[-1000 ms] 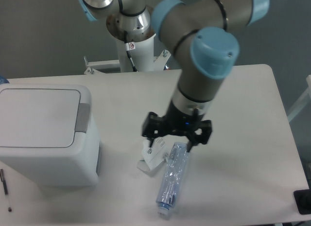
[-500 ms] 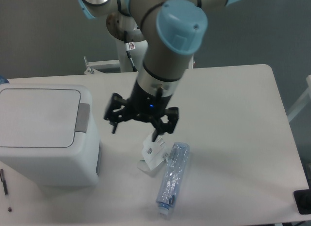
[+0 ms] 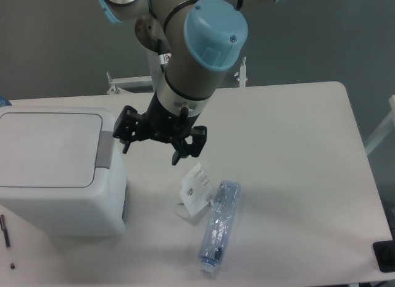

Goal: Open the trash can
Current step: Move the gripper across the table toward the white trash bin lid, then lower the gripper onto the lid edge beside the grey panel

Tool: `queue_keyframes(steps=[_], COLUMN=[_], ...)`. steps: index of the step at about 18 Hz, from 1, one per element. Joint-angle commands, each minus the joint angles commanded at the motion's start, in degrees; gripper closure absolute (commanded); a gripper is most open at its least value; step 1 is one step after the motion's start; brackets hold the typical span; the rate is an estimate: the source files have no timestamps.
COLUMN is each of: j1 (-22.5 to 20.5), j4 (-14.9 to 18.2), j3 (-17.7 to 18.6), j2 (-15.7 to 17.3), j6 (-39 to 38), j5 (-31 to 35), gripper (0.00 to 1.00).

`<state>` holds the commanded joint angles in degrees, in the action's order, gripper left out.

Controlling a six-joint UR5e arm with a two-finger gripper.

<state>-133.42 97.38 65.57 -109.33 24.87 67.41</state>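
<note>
The trash can (image 3: pixel 58 170) is a large white boxy bin at the left of the table, lid flat and closed, with a grey push-button tab (image 3: pixel 105 151) on its right edge. My gripper (image 3: pixel 150 154) hangs just right of the tab, above the table, with its two black fingers spread wide and nothing between them. The left finger (image 3: pixel 125 146) is close to the tab; I cannot tell whether it touches.
A clear plastic bottle (image 3: pixel 219 228) lies on the table below the gripper, next to a white paper tag (image 3: pixel 196 188). A pen (image 3: pixel 6 234) lies at the front left. A black object (image 3: pixel 384 256) sits at the right edge.
The gripper has moved left from above the bottle toward the trash can's grey tab, staying open. The bottle and tag have not moved.
</note>
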Motion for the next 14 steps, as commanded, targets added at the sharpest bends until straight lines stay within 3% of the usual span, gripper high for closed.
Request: queue_keyframes(steps=[7,14], j1=[2.9,3.0], j4=[0.0,-0.1], j3=[1.0,1.8], j2=[-1.7,-1.4], j6=[-0.9,-0.9], j5=[0.2,0.3], gripper=[0.0,0.0])
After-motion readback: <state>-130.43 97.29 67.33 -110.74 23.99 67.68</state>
